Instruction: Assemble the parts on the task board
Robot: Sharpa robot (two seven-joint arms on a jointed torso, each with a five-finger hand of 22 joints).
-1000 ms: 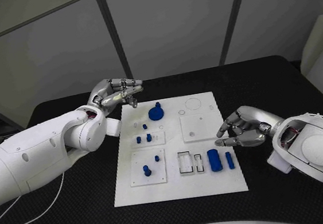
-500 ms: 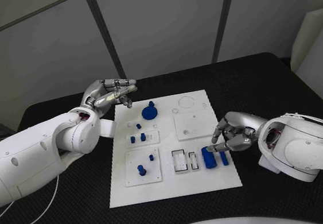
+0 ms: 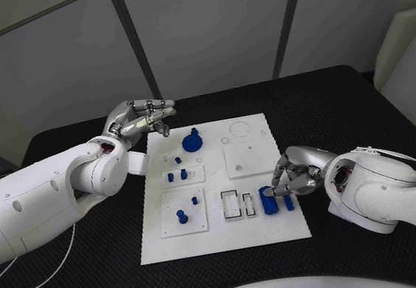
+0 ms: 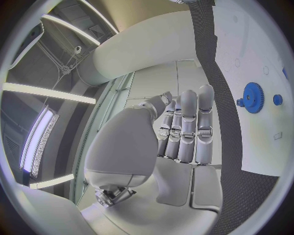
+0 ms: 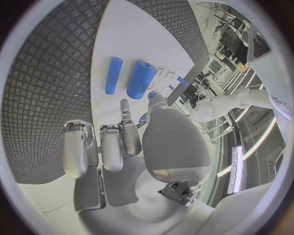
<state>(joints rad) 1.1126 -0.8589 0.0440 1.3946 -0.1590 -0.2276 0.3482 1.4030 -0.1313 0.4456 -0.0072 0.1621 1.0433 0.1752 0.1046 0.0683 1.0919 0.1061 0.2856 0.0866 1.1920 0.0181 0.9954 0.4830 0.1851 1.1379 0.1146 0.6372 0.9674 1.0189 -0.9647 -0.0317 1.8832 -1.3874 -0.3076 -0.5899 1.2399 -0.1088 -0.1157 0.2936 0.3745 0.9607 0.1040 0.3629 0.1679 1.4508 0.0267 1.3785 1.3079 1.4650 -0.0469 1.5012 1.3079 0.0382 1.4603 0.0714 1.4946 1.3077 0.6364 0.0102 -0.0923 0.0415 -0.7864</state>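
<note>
Risk is sitting with the right hand (image 3: 297,172), fingers curled and holding nothing, hovering just beside the thick blue cylinder (image 3: 269,200) on the task board (image 3: 224,240): a careless touch could be rolling it away.

no readable text, no labels, no brand marks, no numbers, no signs anywhere except the brand lettering on the white robot arm
</note>
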